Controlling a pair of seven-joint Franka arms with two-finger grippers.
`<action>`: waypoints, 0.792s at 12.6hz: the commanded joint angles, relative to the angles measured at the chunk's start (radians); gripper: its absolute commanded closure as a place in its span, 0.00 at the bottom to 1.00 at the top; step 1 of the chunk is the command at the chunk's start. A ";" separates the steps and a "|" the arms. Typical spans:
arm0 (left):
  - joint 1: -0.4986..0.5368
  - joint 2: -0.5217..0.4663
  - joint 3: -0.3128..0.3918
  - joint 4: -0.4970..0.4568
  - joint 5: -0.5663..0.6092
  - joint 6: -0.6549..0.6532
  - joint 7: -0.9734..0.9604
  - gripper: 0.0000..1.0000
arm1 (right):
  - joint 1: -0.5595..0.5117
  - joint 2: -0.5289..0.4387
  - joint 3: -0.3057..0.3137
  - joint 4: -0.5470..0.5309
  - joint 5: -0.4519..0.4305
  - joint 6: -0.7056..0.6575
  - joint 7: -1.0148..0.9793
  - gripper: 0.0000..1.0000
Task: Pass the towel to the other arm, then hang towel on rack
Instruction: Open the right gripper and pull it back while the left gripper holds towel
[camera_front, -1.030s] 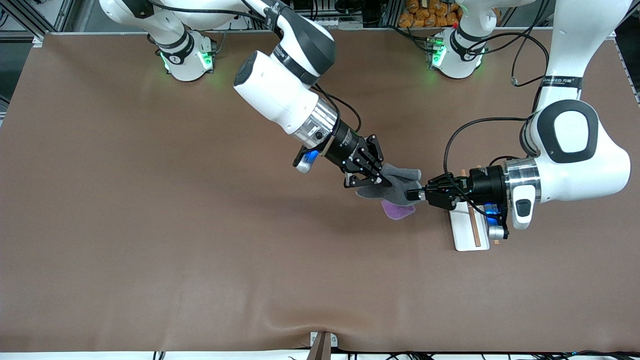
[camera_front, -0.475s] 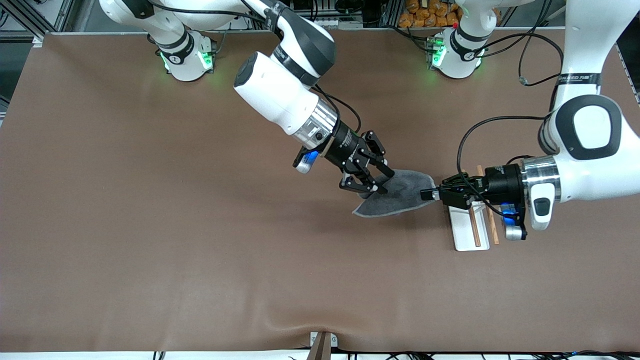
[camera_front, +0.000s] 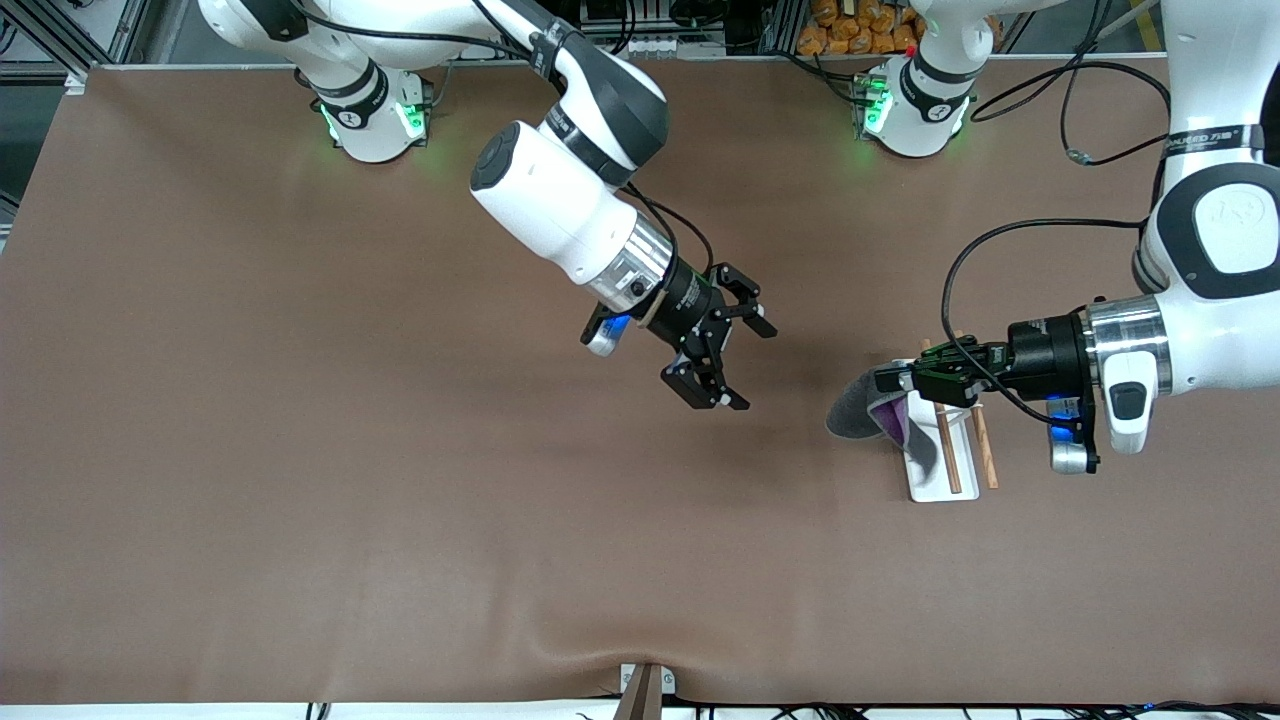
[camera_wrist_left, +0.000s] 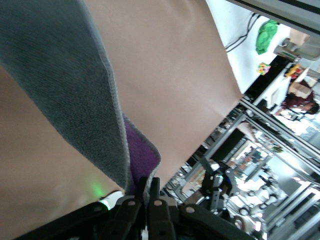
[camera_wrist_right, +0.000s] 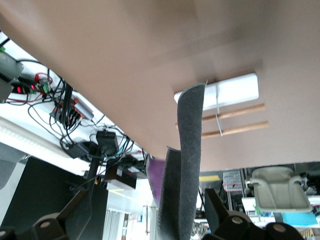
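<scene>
The towel (camera_front: 853, 415), grey with a purple face showing, hangs folded from my left gripper (camera_front: 886, 382), which is shut on its edge. It droops over the rack's end that faces the right arm. The rack (camera_front: 935, 486) is a white tray with two brown rods (camera_front: 946, 450). In the left wrist view the shut fingers (camera_wrist_left: 156, 187) pinch the towel (camera_wrist_left: 65, 85). My right gripper (camera_front: 757, 368) is open and empty over bare table, apart from the towel. In the right wrist view the towel (camera_wrist_right: 187, 150) shows between my right gripper's (camera_wrist_right: 145, 200) spread fingers, in line with the rack (camera_wrist_right: 235, 90).
A brown mat (camera_front: 300, 450) covers the table. The left arm's wrist (camera_front: 1120, 360) hovers over the table beside the rack, on the side toward the left arm's end. Cables (camera_front: 1000, 250) hang by the left arm.
My right gripper opened, let go of the towel and drew back. My left gripper carried the towel toward the left arm's end, to the rack, and the towel now hangs folded.
</scene>
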 joint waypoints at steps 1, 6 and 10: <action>0.003 -0.018 -0.005 0.010 0.134 -0.047 -0.017 1.00 | -0.040 -0.018 0.008 -0.006 -0.107 -0.116 0.029 0.00; -0.008 -0.028 -0.034 0.009 0.426 -0.067 0.004 1.00 | -0.101 -0.087 0.009 -0.004 -0.122 -0.357 -0.177 0.00; -0.017 -0.014 -0.079 0.009 0.667 -0.067 0.107 1.00 | -0.160 -0.119 0.014 -0.006 -0.118 -0.505 -0.302 0.00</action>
